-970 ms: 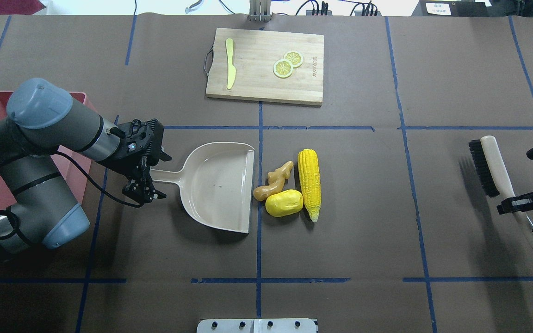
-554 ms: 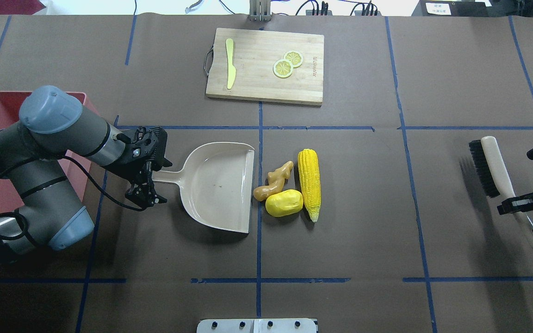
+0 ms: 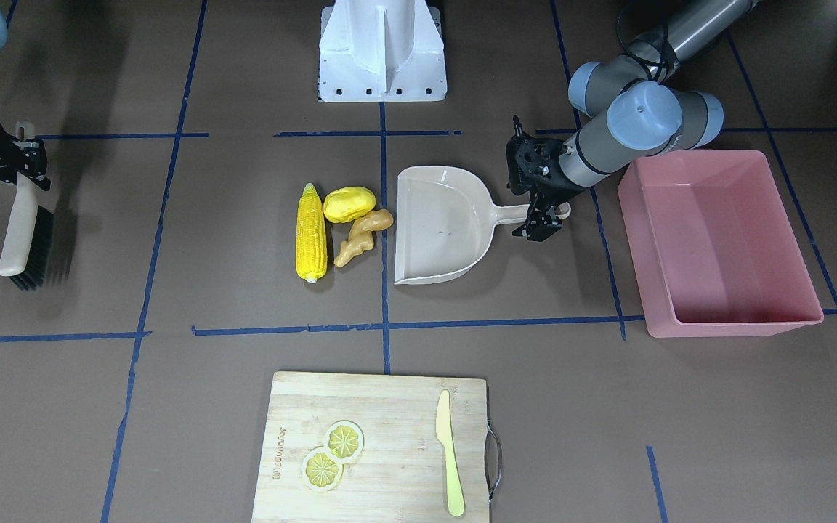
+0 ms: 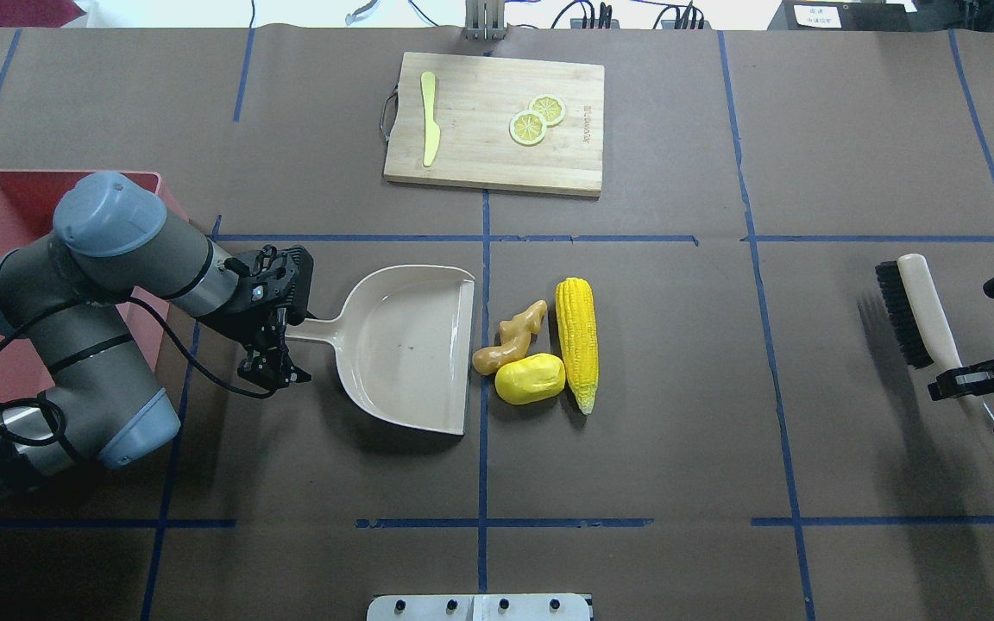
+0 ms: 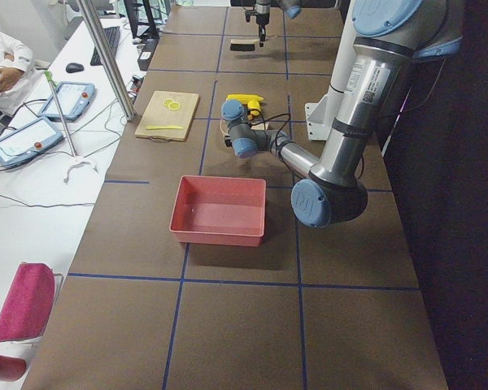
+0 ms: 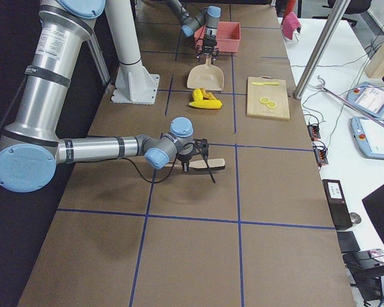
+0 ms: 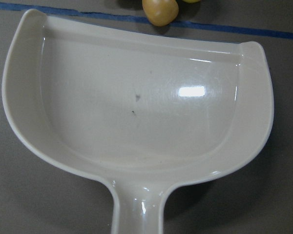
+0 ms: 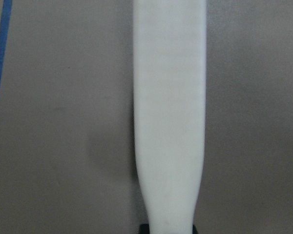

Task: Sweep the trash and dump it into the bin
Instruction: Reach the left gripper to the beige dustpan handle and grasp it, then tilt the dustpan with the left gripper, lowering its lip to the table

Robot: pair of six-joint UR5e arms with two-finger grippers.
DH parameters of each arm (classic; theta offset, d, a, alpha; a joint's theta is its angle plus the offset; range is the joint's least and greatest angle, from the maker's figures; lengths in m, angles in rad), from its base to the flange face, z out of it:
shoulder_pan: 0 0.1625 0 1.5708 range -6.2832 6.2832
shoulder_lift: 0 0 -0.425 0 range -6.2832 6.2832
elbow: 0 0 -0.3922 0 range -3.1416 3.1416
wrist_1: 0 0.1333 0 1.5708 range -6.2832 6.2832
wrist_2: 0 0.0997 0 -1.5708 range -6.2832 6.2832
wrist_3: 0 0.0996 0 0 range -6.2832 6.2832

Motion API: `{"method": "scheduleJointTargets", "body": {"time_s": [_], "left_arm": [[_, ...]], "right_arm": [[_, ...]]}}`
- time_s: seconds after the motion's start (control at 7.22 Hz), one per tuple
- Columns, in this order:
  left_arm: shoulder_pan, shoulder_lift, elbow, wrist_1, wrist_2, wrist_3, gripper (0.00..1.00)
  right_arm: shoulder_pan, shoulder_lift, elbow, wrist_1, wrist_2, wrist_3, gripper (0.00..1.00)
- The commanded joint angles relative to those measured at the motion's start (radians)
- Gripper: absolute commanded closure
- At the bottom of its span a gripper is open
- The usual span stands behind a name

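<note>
The trash lies together mid-table: a yellow corn cob (image 4: 576,343), a yellow potato-like piece (image 4: 531,379) and a tan ginger root (image 4: 510,336), just off the open edge of the beige dustpan (image 4: 406,345). My left gripper (image 4: 294,335) is open, its fingers on either side of the end of the dustpan handle (image 3: 527,212). The pink bin (image 3: 734,325) stands behind my left arm. My right gripper (image 4: 971,379) is shut on the handle of a black-bristled brush (image 4: 924,306), held a little above the table at the far right.
A wooden cutting board (image 4: 497,125) with a yellow toy knife (image 4: 430,129) and two lemon slices (image 4: 537,119) lies at the far side. The white robot base (image 3: 382,51) is at the near side.
My left arm's elbow has swung right and the left gripper has come down closer onto the dustpan handle. The right gripper and brush have not moved.
</note>
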Motion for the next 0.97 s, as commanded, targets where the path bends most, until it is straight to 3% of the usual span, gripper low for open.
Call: {"method": "scheduleJointTargets", "body": {"time_s": [0.0,0.42,0.55,0.83], "left_arm": [[0.000,-0.016,-0.002,0.003,0.001,-0.002,0.63],[0.000,-0.021,-0.008,0.006,0.001,-0.002,0.80],[-0.014,-0.021,-0.016,0.009,0.004,-0.002,0.81],[-0.091,-0.011,-0.040,0.020,0.001,0.002,0.92]], "right_arm": [[0.001,-0.002,0.000,0.002,0.000,0.000,1.00],[0.001,-0.002,0.000,0.002,0.000,0.000,1.00],[0.001,-0.002,0.000,0.002,0.000,0.000,1.00],[0.001,-0.002,0.000,0.002,0.000,0.000,1.00]]}}
